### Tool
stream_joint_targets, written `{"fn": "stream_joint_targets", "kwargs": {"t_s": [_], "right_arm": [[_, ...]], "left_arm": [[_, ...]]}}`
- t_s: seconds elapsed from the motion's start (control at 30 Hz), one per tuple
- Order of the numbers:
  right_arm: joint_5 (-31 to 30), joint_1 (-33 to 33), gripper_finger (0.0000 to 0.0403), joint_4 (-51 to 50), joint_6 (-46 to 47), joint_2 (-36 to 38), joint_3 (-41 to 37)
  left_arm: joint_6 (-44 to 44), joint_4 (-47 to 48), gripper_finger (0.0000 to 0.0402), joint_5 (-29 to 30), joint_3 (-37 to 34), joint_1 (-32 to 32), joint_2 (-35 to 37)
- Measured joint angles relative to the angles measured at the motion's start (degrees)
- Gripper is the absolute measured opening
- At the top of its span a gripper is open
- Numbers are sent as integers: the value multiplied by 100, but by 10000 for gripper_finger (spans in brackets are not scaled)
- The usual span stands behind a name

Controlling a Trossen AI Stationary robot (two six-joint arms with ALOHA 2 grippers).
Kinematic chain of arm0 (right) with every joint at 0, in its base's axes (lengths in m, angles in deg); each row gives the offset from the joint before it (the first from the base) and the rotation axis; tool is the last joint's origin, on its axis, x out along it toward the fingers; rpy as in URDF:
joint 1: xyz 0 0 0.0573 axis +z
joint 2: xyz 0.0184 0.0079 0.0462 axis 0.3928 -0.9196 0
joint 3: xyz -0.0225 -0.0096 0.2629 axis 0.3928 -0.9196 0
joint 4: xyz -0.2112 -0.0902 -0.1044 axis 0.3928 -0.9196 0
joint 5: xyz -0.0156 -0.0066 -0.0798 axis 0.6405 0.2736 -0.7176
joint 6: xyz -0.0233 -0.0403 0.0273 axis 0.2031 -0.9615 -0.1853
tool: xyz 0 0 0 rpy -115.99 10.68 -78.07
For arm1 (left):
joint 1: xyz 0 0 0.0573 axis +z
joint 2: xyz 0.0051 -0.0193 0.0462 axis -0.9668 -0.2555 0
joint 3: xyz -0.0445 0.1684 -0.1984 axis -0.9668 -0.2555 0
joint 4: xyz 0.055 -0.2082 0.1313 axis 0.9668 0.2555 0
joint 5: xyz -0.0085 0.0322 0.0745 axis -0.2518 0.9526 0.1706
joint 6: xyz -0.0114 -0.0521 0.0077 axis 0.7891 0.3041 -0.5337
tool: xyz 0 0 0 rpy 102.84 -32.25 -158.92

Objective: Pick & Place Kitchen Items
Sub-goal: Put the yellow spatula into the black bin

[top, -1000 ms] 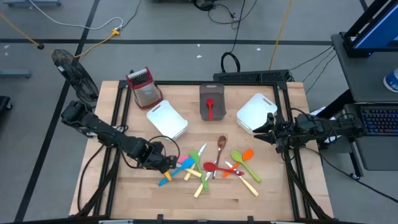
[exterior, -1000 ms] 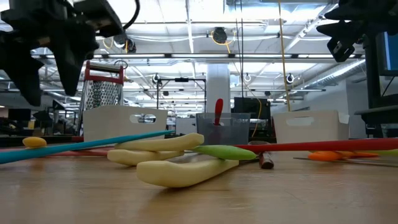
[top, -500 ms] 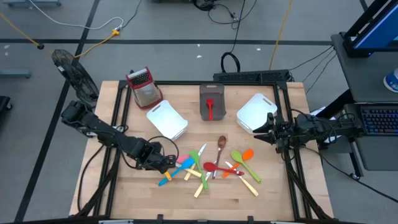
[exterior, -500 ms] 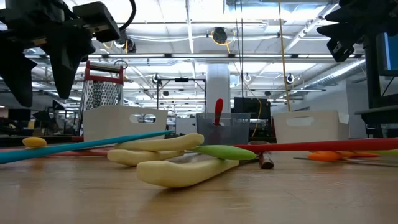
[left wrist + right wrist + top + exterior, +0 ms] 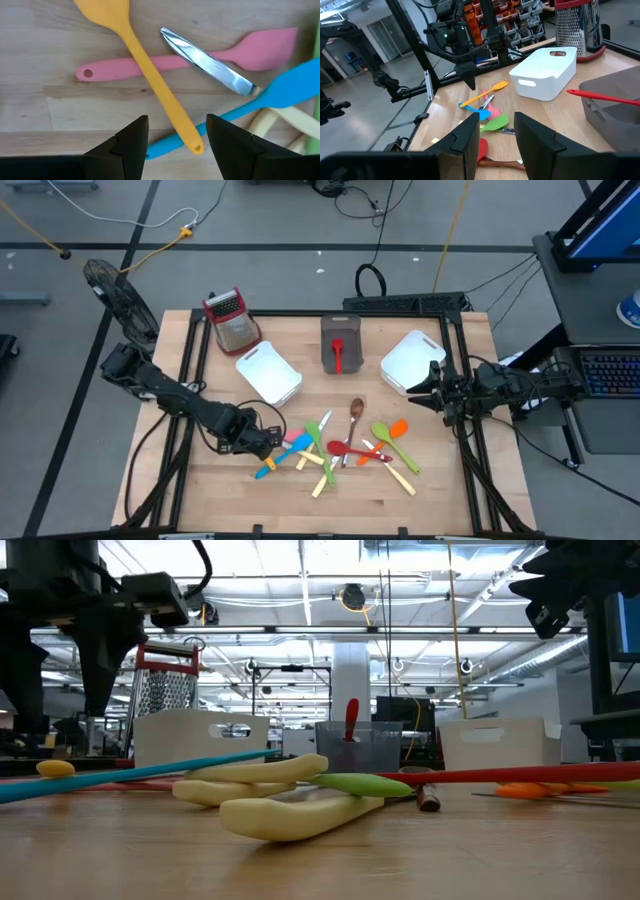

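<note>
Yellow plastic spatula (image 5: 150,75) beside the pink silicone spatula (image 5: 200,60): left hand (image 5: 176,137), spread, has dropped lower over its handle, ready to pinch.

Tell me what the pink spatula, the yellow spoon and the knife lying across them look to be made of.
Pink spatula: probably silicone or soft plastic, matte, one even colour with rounded edges and a hanging hole.
Yellow spoon: likely moulded plastic, smooth with a faint sheen, also with a hole at the handle end.
Knife: its blade looks like polished metal, bright and mirror-like; the cream handle looks like plastic.
</note>
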Motion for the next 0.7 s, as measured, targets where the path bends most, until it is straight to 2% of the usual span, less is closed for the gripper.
{"fn": "stream_joint_targets", "kwargs": {"t_s": [0.37, 0.7], "right_arm": [[0, 0, 114, 0, 0, 0, 0], [0, 1, 114, 1, -18, 0, 0]], "left_arm": [[341, -126, 205, 55, 1, -65, -450], [480, -286, 205, -122, 1, -112, -808]]}}
